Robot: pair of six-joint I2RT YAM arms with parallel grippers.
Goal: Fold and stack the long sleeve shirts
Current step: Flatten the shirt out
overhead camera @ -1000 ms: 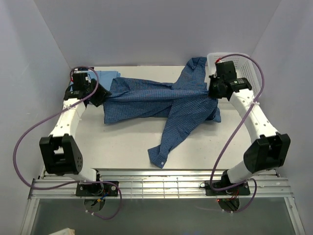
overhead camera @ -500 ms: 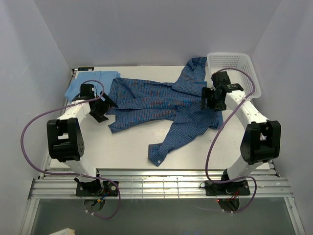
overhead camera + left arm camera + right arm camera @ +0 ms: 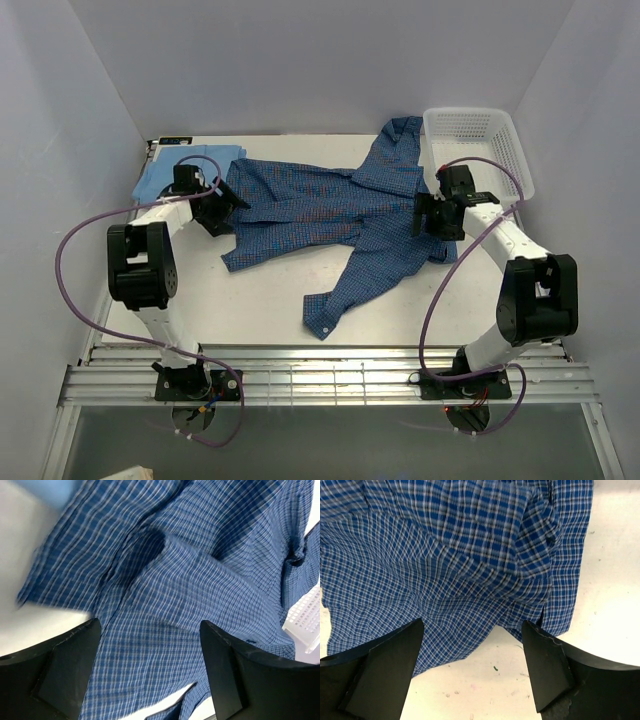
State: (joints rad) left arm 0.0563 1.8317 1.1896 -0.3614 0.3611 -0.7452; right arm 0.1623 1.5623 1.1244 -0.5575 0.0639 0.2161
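both arms have let go of the dark checked shirt (image 3: pixel 320 205) they held stretched between them a second ago; the left gripper (image 3: pixel 222 202) and right gripper (image 3: pixel 424 216) now hang wide and empty over its two ends. it lies spread across the table (image 3: pixel 250 300), one sleeve trailing toward the near edge, the light blue shirt (image 3: pixel 165 172) at the far left corner. the spreading looks unfinished, the folding not yet begun

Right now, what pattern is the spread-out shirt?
The shirt is fine dark blue check; clearest from the right wrist.
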